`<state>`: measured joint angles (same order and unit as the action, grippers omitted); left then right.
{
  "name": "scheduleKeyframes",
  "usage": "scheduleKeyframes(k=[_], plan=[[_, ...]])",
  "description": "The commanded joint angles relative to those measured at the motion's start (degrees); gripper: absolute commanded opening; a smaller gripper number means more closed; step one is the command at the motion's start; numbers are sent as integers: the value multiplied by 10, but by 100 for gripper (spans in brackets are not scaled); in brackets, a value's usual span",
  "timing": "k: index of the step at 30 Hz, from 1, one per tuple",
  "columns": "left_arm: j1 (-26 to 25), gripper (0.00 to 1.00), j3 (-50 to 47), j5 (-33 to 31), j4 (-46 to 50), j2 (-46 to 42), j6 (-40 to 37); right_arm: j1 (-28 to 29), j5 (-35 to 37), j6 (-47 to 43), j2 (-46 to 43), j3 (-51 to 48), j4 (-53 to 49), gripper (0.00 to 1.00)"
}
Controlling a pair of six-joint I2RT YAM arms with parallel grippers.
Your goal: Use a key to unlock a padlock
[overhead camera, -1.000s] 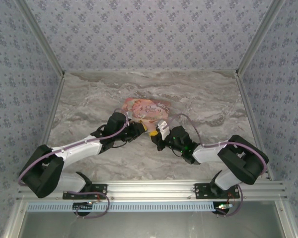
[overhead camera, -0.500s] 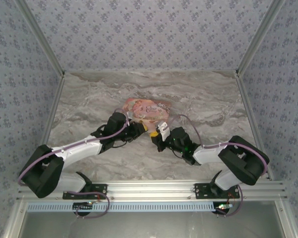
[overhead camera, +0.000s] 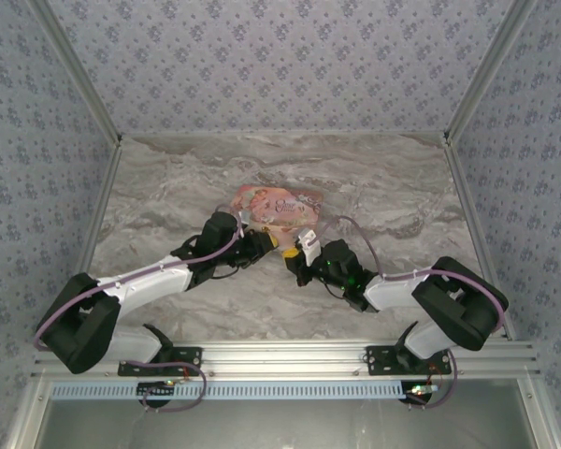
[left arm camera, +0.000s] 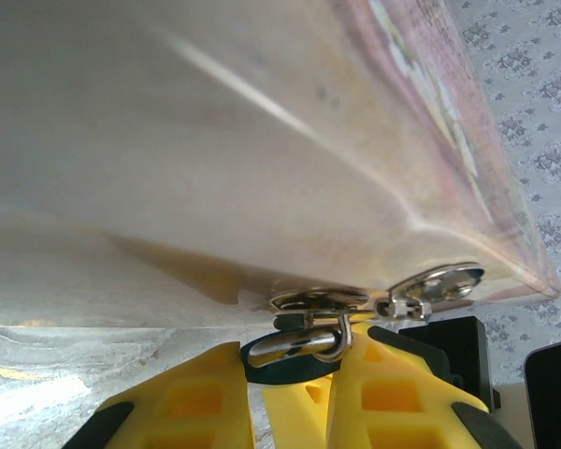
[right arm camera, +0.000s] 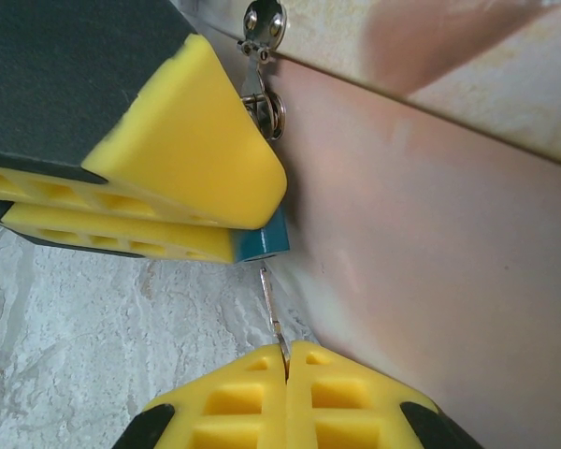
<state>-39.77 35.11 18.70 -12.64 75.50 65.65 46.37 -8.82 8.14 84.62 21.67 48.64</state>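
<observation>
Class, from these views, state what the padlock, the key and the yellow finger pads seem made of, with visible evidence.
The padlock has a matte teal body, painted metal or plastic; its shackle is polished metal, showing bright glints. The key is thin silvery metal, reflective. The yellow pads are probably matte rubber or plastic, with moulded hollows.

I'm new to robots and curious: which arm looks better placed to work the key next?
Right. The right gripper pinches the key, its tip at the padlock; the left gripper only clamps that padlock.
</observation>
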Motion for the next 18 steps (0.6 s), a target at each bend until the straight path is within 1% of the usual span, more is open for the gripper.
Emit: scheduleKeyframes(k=[1,18], plan=[[-9,15,14,47,-22,-17,2,-11,7,8,-12,14,14,0],[-9,15,13,49,-24,-13,1,-15,-17,20,-12,32,25,0]])
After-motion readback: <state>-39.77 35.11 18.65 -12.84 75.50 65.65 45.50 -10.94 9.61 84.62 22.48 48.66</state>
